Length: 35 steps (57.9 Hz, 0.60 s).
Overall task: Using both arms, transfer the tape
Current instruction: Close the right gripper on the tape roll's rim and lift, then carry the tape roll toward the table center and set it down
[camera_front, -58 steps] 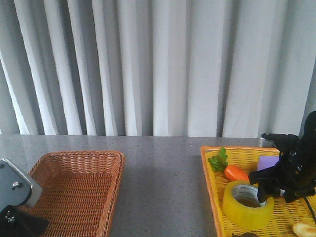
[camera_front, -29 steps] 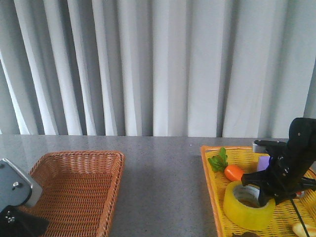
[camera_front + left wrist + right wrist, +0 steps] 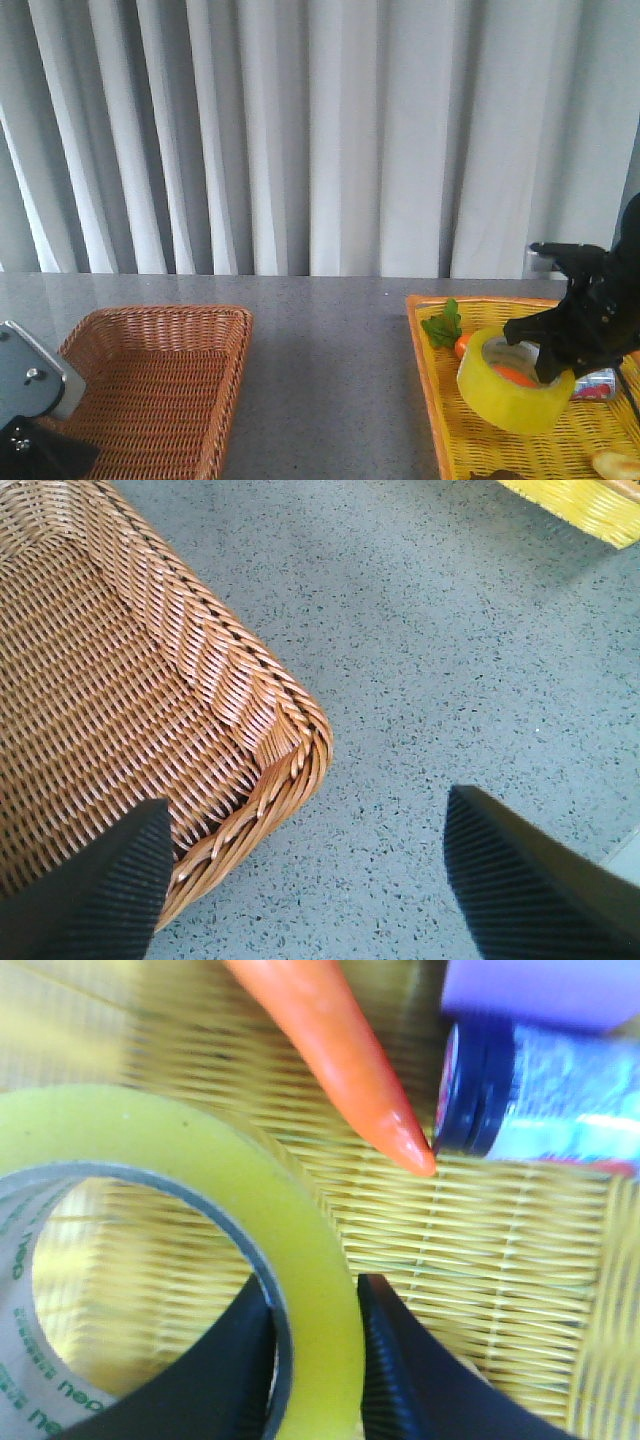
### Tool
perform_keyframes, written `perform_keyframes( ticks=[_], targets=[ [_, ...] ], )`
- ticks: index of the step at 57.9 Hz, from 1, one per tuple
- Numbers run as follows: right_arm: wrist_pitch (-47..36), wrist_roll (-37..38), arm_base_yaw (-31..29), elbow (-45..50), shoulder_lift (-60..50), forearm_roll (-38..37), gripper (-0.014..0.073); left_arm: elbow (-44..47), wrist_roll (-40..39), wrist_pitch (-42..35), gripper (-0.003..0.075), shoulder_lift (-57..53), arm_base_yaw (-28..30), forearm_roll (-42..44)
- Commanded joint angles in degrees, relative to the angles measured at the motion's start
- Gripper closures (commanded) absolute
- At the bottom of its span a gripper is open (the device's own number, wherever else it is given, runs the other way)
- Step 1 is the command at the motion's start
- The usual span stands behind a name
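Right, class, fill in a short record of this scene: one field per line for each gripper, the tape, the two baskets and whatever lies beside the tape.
right gripper: shut on the wall of the tape, one finger inside the ring, one outside
tape: tilted, lifted over the yellow tray
left gripper: open, holding nothing, over the corner of the brown basket
brown basket: nothing seen inside it
beside the tape: carrot, small jar lying on its side, purple block
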Motion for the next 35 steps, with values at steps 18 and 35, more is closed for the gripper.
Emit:
perform_keyframes(
  ticks=[18, 35],
  targets=[
    [-8.03, -6.98, 16.1, -3.58, -7.26, 3.73, 0.0473, -1.93, -0.03, -3.45, 0.0185, -0.8, -0.38, -1.17],
    [-11.57, -5.13, 27.7, -7.19, -0.37, -4.34, 0.0466, -1.93, -0.03, -3.45, 0.0185, -0.8, -0.38, -1.17]
  ],
)
